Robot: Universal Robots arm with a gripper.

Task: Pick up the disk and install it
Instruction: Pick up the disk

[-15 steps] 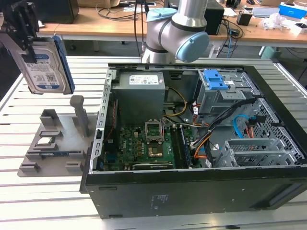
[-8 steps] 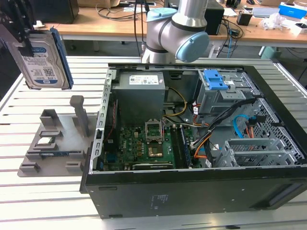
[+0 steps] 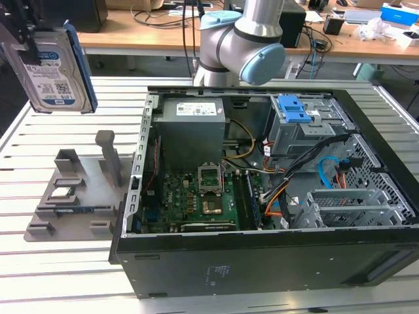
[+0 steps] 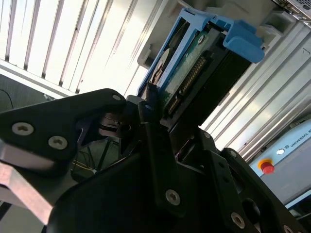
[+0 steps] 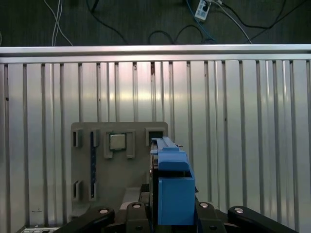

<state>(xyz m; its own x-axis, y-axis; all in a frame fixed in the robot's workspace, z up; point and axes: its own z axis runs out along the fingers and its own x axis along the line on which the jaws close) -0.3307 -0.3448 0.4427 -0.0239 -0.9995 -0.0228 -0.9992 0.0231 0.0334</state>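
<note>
Disk (image 3: pixel 54 64) hung in the air at the exterior view's upper left, above the slatted table (image 3: pixel 52 275) on the grey fixture's (image 3: pixel 72 196) side, well apart from the open PC case (image 3: pixel 262 268). The exterior view gave its label side: white-and-blue barcode sticker, print too small to make out (same for the white sticker on the grey PSU box (image 3: pixel 193 121)), w/ the blue bracket along one edge. The second wrist view gave the other side: green circuit board and connector pins, and the gripper (image 4: pixel 160 104) pinching the disk's end, black fingers (image 4: pixel 154 145) pressed tight against it. The first wrist view had the disk edge-on, blue bracket toward the cam, w/ the fixture below and a small chip (image 5: pixel 117 141) seated in one pocket. Inside the case, in the exterior view, sat a grey cage w/ blue latch (image 3: pixel 298 111) and the motherboard (image 3: pixel 196 203).
</note>
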